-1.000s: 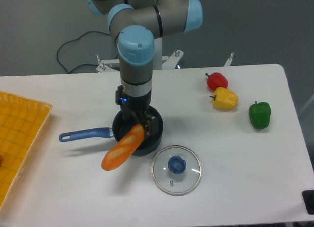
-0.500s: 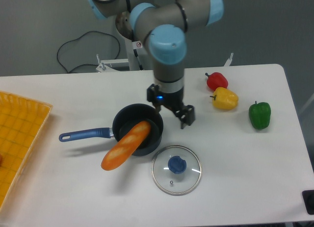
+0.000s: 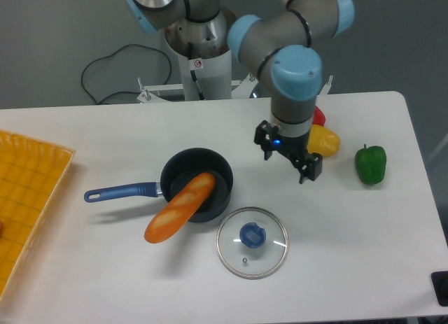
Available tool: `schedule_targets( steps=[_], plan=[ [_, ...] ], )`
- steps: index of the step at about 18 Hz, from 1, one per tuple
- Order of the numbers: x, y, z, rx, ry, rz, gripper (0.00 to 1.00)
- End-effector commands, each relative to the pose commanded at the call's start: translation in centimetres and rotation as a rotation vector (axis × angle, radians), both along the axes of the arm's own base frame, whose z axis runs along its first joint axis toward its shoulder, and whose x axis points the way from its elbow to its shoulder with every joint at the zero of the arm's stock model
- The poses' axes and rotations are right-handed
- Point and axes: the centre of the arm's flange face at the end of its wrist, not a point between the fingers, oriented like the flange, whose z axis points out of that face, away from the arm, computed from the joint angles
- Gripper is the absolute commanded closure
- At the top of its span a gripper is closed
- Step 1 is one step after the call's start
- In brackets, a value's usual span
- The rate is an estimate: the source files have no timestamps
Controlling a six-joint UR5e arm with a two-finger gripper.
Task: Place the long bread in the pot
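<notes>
The long bread is seen propped in the pot, 1 end overhanging the rim. The gripper, fingers parted and empty, is positioned beside the yellow pepper.

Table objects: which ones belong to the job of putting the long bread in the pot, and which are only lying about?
Job: long bread, pot.
Lying about: glass lid, red pepper, yellow pepper, green pepper, orange tray.
</notes>
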Motion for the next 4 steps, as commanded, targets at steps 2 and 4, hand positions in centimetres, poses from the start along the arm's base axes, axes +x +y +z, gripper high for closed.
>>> schedule_targets(
  steps=[2, 4],
  plan=[
    [-0.41, -0.28, -0.44, -0.002, -0.006, 0.007, 0.0],
    [-0.84, -0.56, -0.41, 0.001, -0.006, 0.015, 0.0]
  ],
)
